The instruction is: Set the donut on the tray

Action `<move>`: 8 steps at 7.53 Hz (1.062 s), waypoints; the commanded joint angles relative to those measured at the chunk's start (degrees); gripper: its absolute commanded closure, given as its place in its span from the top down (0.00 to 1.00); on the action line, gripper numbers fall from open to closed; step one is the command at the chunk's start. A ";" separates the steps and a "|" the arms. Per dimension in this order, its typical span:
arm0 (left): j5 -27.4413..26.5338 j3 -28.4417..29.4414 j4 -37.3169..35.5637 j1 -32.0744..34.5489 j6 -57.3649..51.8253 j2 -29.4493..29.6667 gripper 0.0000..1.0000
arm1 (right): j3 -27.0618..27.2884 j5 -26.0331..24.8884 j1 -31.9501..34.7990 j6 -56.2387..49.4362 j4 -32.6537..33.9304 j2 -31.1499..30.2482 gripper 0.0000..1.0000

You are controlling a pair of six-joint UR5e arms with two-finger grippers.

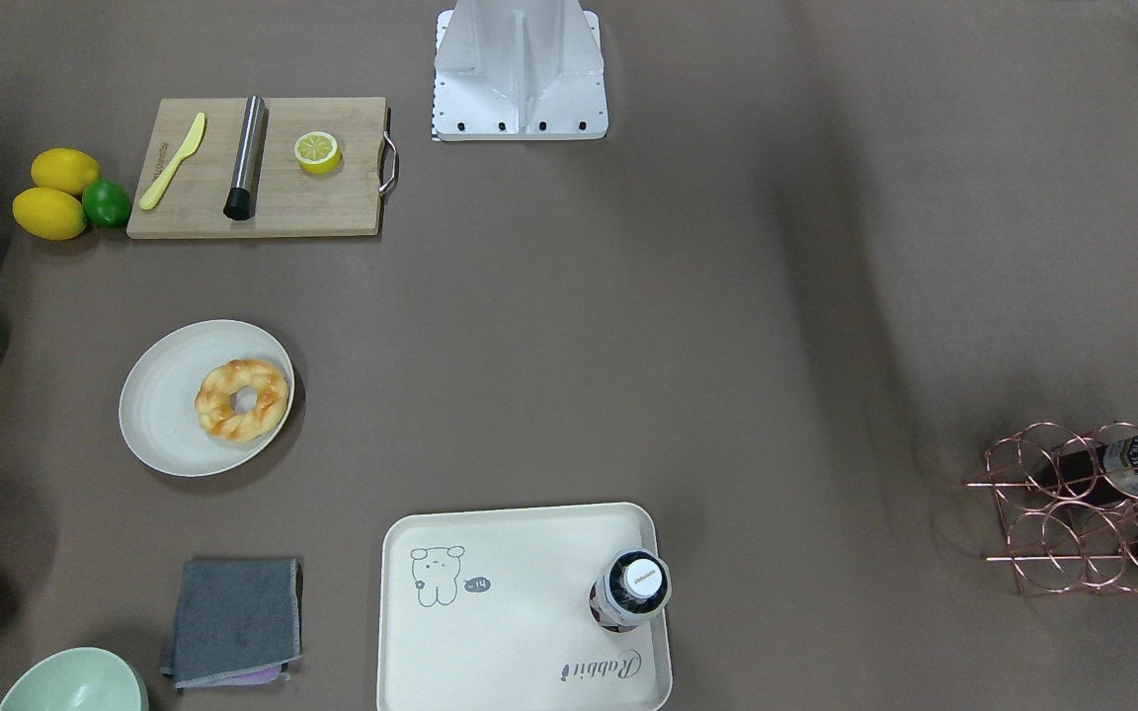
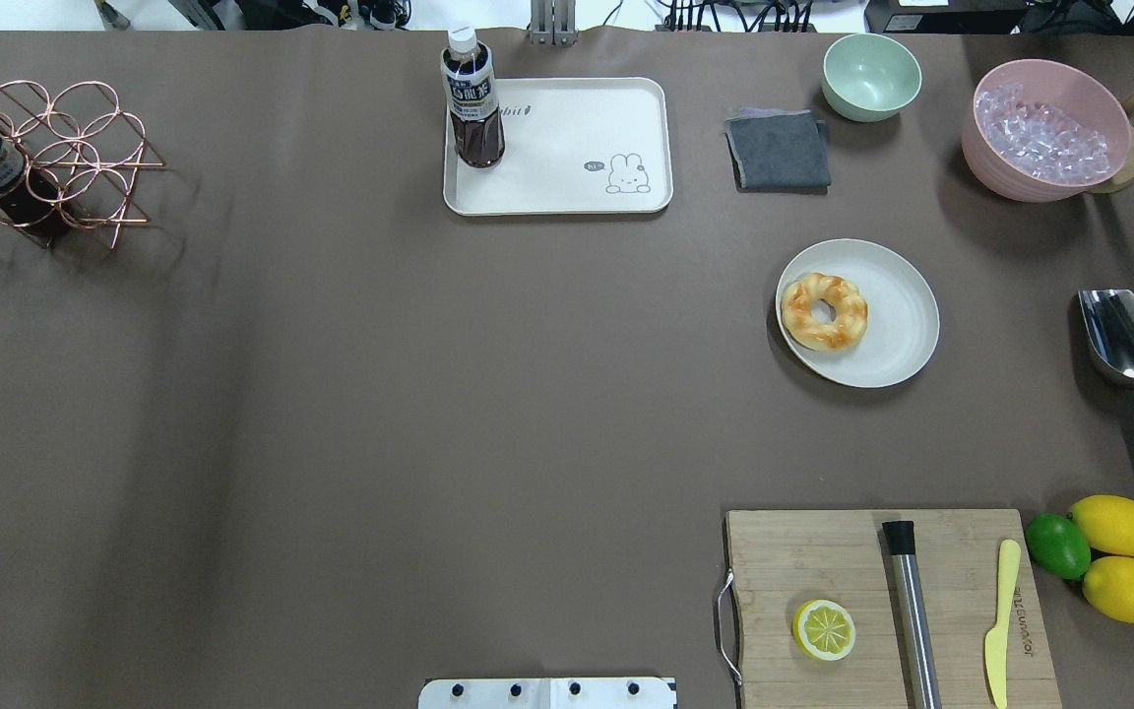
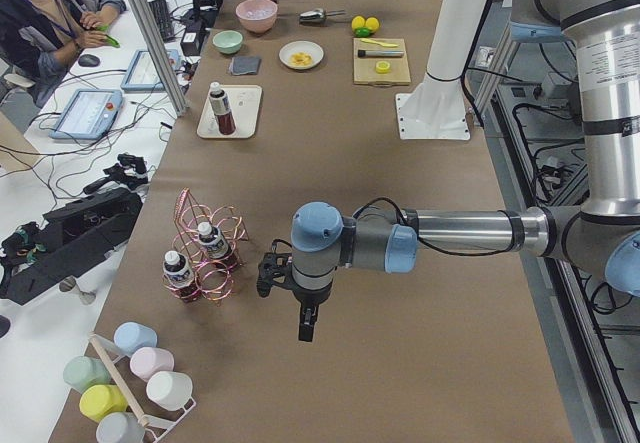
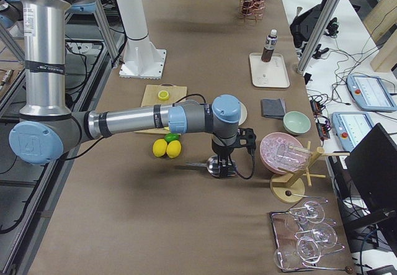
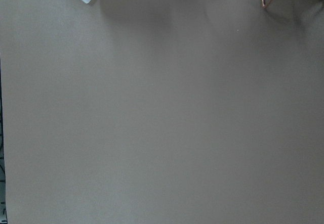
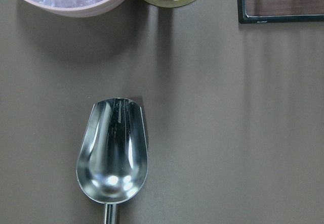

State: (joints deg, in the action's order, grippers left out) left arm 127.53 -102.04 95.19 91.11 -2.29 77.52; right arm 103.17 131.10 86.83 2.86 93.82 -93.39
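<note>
The donut point(image 1: 242, 398) is a twisted golden ring with brown glaze. It lies on a round off-white plate point(image 1: 159, 400), and also shows in the overhead view point(image 2: 824, 311). The cream tray point(image 1: 510, 632) with the rabbit drawing sits apart from the plate and carries an upright dark bottle point(image 1: 631, 591); the tray also shows overhead point(image 2: 567, 148). My left gripper point(image 3: 305, 328) hangs over bare table near the copper rack, far from both. My right gripper point(image 4: 222, 163) hangs over a steel scoop point(image 6: 112, 153). Both show only in side views, so I cannot tell whether they are open or shut.
A wooden cutting board point(image 2: 823, 561) holds a halved lemon point(image 2: 824, 629), a steel cylinder and a yellow knife. Two lemons and a lime point(image 2: 1057, 545) lie beside it. A pink ice bowl point(image 2: 1047, 128), green bowl point(image 2: 871, 76), grey cloth point(image 2: 779, 148) and copper bottle rack point(image 2: 45, 158) stand around.
</note>
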 commanded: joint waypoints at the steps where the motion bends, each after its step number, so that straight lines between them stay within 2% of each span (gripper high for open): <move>1: 0.00 0.00 0.00 -0.06 0.00 0.00 0.98 | -0.16 -0.32 -0.60 0.30 0.05 0.31 1.00; 8: 0.00 0.00 0.09 -0.06 0.00 0.00 0.98 | 0.36 0.03 -2.35 0.57 -0.04 0.48 1.00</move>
State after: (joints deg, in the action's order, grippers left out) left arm 127.53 -102.04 95.23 91.05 -2.31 77.55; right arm 102.98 130.88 85.86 3.41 93.86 -93.34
